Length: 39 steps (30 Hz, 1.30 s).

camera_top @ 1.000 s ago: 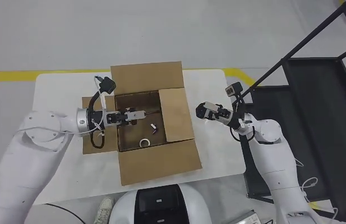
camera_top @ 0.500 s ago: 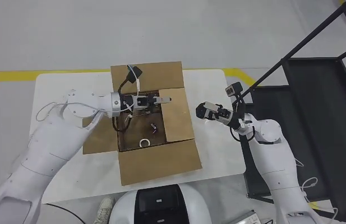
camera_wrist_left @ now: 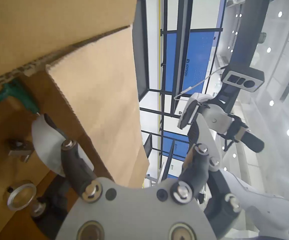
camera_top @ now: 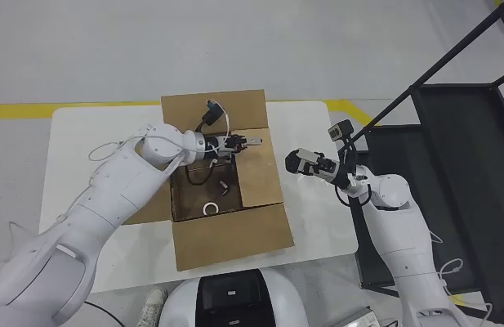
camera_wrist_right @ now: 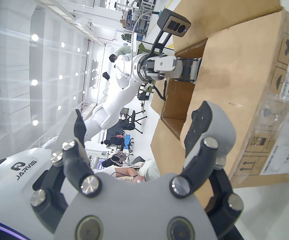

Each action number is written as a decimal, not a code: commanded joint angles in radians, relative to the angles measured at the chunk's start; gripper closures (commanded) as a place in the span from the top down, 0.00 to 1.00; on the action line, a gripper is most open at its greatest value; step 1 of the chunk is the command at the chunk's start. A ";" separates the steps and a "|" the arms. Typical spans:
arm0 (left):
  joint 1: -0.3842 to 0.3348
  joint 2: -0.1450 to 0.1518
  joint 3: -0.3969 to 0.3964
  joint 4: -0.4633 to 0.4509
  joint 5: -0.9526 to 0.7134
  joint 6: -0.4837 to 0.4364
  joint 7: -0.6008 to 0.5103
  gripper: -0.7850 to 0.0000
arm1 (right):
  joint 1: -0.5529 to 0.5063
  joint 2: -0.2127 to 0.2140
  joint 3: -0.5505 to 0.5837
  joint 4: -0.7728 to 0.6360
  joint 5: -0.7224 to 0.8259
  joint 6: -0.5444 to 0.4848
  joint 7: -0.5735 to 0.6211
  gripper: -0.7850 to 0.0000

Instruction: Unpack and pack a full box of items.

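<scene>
The white table (camera_top: pixel 309 123) is carrying the open brown cardboard box (camera_top: pixel 227 237) at frame centre. The left claw (camera_top: pixel 250 142) is straddling its right-hand flap (camera_top: pixel 260 176), jaws apart and unclamped. The right claw (camera_top: pixel 291 161) is hovering open and empty. Likely step: flap handling. Next: clamping squarely on the flap edge.

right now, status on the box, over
Left gripper open, astride box flap. Right gripper open, beside box. Ring inside. Nothing blocking.

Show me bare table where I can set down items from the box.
The table is bare right of the box, nearer the robot than the right claw, and at its far left corner. Crowded: the box's right flap, which the open left claw straddles.
</scene>
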 commanded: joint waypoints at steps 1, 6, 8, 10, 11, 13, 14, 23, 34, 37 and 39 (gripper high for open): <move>-0.003 -0.010 0.005 0.014 0.030 -0.012 0.026 1.00 | 0.000 0.000 0.000 0.000 0.000 0.000 0.000 1.00; -0.001 -0.032 -0.013 0.004 0.009 -0.103 0.056 1.00 | 0.000 0.000 0.000 0.000 0.000 0.000 0.000 1.00; 0.003 -0.036 -0.028 -0.028 -0.008 -0.165 0.049 1.00 | 0.000 0.000 0.000 0.000 0.000 0.000 0.000 1.00; 0.008 -0.033 -0.046 -0.081 -0.006 -0.209 0.042 1.00 | 0.000 0.000 0.000 0.000 0.000 0.000 0.000 1.00; 0.011 -0.029 -0.058 -0.109 -0.002 -0.221 0.034 1.00 | 0.000 0.000 0.000 0.000 0.000 0.000 0.000 1.00; 0.012 -0.019 -0.089 -0.156 -0.013 -0.230 -0.002 1.00 | 0.000 0.000 0.000 0.000 0.000 0.000 0.000 1.00; 0.013 -0.015 -0.103 -0.171 -0.025 -0.230 -0.029 1.00 | 0.000 0.000 0.000 0.000 0.000 0.000 0.000 1.00; -0.062 -0.073 -0.043 -0.158 -0.029 -0.168 -0.118 1.00 | -0.100 0.017 0.074 -0.068 0.048 -0.080 0.080 1.00; -0.103 -0.181 0.029 0.030 -0.030 -0.283 -0.043 1.00 | -0.135 0.030 0.063 -0.151 0.099 -0.049 0.123 1.00; -0.076 -0.159 -0.005 0.048 -0.004 -0.308 -0.051 1.00 | -0.106 0.031 0.045 -0.135 0.097 -0.037 0.117 1.00; -0.040 -0.130 -0.040 0.037 0.028 -0.315 -0.066 1.00 | -0.086 0.032 0.033 -0.123 0.098 -0.035 0.116 1.00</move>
